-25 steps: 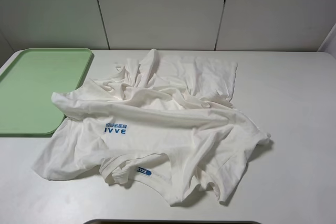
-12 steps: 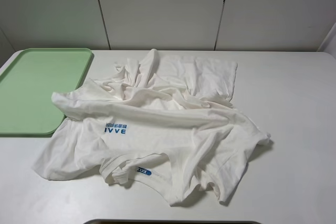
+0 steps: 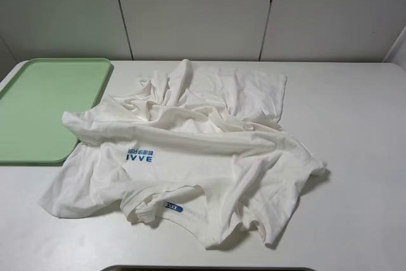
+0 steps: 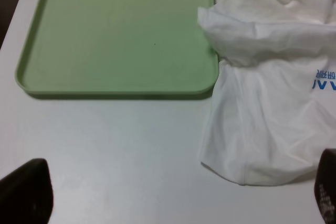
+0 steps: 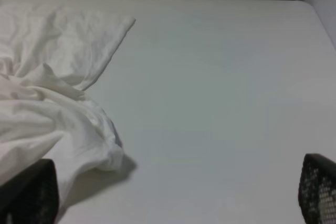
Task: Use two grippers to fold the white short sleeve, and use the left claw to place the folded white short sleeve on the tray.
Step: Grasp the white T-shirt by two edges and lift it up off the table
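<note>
Item one, the white short sleeve (image 3: 190, 157): we record it unfolded and crumpled, spread in loose ridges over the middle of the white table (image 3: 361, 131). Its small blue print (image 3: 139, 155) faces up on the left half of the cloth, and its blue neck label (image 3: 173, 207) shows at the collar, on the side nearest the high camera. One flatter panel of the cloth reaches toward the back of the table. Item two, the tray (image 3: 38, 106): pale green, rectangular, low-rimmed, lying flat at the table's left rear corner, and we see nothing in it. We note that a folded edge of the shirt lies over the tray's right rim near its front corner, so the two touch there; the rest of the shirt lies on the table. Item three, the left gripper (image 4: 173, 192): seen in its wrist view only, with its black fingers (image 4: 23, 192) spread wide apart, holding nothing, above bare table just beside the shirt's left edge. Item four, the right gripper (image 5: 173, 192): likewise spread wide and holding nothing, over bare table at the shirt's right edge. Item five, pale wall panels (image 3: 196, 11) behind the table.
</note>
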Controlling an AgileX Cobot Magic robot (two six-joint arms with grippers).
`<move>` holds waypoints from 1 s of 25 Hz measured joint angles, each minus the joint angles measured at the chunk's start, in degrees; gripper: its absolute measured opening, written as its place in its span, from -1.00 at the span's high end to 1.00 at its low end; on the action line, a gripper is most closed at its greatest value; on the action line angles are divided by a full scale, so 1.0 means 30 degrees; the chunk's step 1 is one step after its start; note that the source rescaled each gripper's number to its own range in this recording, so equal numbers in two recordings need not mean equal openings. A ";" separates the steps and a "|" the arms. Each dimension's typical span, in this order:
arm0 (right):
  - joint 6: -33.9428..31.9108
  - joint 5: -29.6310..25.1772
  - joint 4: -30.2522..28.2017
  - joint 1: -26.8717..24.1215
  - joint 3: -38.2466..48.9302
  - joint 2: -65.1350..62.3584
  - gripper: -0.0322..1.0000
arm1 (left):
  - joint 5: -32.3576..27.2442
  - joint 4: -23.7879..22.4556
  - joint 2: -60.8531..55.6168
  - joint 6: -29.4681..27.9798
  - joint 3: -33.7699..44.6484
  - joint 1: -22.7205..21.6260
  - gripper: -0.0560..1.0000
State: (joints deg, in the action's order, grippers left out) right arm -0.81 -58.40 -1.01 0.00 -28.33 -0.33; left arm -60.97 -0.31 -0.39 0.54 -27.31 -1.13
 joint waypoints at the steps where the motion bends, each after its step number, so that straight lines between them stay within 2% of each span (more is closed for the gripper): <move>1: 0.0000 0.0000 0.0000 0.0000 0.0000 0.0000 -1.00 | 0.0000 0.0000 0.0000 0.0000 0.0000 0.0000 -1.00; 18: -0.0060 0.0000 0.0335 0.0000 0.0000 0.0000 -1.00 | 0.0013 -0.0234 0.0000 0.0000 -0.0170 0.0000 -0.99; 22: -0.0075 0.0270 0.0335 0.0000 -0.0320 0.0000 -1.00 | -0.0004 -0.0234 0.0297 0.0000 -0.1298 0.0000 -0.99; 25: -0.0075 0.0810 0.0335 0.0000 -0.1009 0.0439 -1.00 | 0.0014 -0.0254 0.2673 0.0000 -0.2488 0.0000 -0.98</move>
State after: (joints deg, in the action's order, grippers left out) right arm -1.04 -55.97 0.00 0.00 -31.35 0.98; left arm -60.93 -1.08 7.63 0.54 -34.77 -1.13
